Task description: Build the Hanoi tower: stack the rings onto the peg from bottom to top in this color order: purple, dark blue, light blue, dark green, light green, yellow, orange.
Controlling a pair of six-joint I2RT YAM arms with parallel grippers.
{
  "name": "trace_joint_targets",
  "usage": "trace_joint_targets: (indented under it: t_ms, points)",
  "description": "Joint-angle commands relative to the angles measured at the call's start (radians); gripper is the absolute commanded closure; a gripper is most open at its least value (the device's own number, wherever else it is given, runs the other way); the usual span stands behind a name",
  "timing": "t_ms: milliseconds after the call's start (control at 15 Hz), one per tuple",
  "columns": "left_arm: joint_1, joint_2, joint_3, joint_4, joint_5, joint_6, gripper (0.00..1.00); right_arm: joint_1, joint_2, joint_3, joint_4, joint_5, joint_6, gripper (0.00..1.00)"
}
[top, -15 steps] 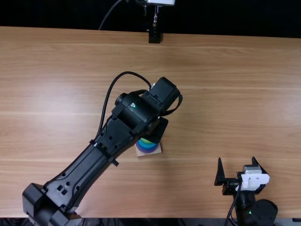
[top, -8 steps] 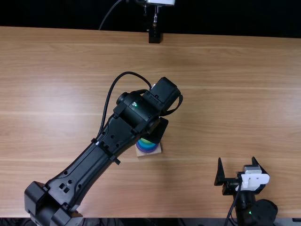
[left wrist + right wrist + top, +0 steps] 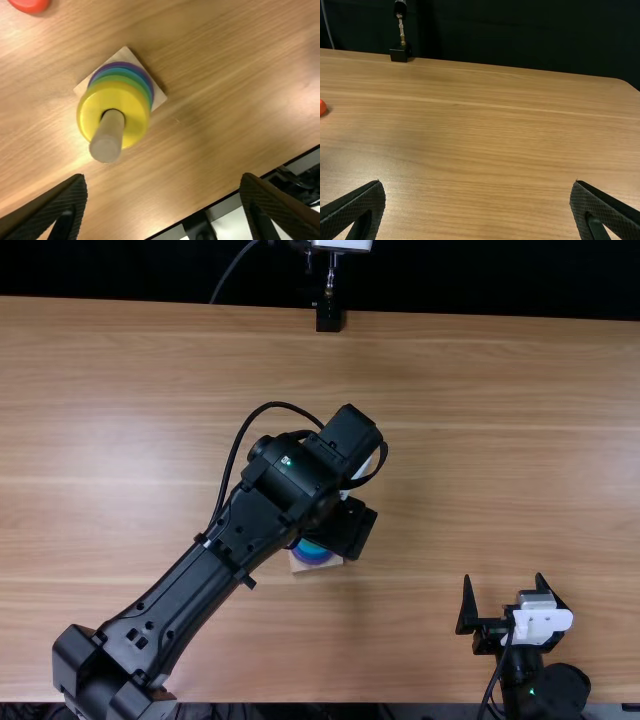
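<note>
The left arm [image 3: 205, 575] leans in from the near left toward the middle of the table, its wrist above the stack. The left gripper [image 3: 162, 180] has its fingers spread wide, with nothing pinched between them. Close by, slightly left of the middle, stands the square wooden base [image 3: 159, 98], with rings around its upright peg [image 3: 111, 130]: purple [image 3: 119, 64] at the bottom, then blue, green [image 3: 120, 79] and yellow [image 3: 135, 110] uppermost. I can't separate the two blues or the two greens, but the job looks to be at its last ring. A red-orange piece [image 3: 31, 3] lies on the table, well apart from the base, probably the orange ring. The next move calls for gripping it, centring its hole over the peg and lowering it onto the yellow; off centre, it could catch on the peg's tip. To the right, near the close edge, the right gripper [image 3: 504, 580] has its fingers parted and holds nothing.

The table [image 3: 500, 440] is light brown wood with grain running left to right and a pale sheen on its left side. A thin cable [image 3: 232, 274] hangs beyond the far edge, left of a black stand [image 3: 329, 317]. A dark backdrop [image 3: 480, 275] stretches on behind to the right.
</note>
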Motion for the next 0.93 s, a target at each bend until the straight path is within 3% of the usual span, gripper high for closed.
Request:
trace_joint_targets:
  t_ms: [0,133,267,533,667,733,800,867]
  points:
    - [0.010,0.019,0.013,0.004,0.013,-0.003,0.00,-0.011,-0.013,-0.069,-0.053,0.002,-0.004,0.00]
    - [0.065,0.018,0.039,0.010,0.011,0.004,0.00,-0.011,-0.013,-0.069,-0.053,0.002,-0.002,0.00]
    - [0.105,0.021,0.061,0.015,-0.013,0.006,0.00,-0.011,-0.013,-0.069,-0.053,0.002,-0.004,0.00]
    - [0.141,0.123,0.139,0.074,-0.183,0.010,0.00,-0.011,-0.013,-0.069,-0.053,0.002,-0.002,0.00]
    - [0.147,0.188,0.213,0.057,-0.291,0.021,0.00,-0.011,-0.013,-0.069,-0.053,0.002,-0.002,0.00]
    - [0.145,0.241,0.249,0.048,-0.345,0.069,0.00,-0.011,-0.013,-0.069,-0.053,0.002,-0.002,0.00]
    - [0.145,0.292,0.271,0.046,-0.368,0.139,0.00,-0.011,-0.013,-0.069,-0.053,0.002,-0.002,0.00]
    - [0.147,0.323,0.274,0.046,-0.367,0.188,0.00,-0.011,-0.013,-0.069,-0.053,0.002,-0.002,0.00]
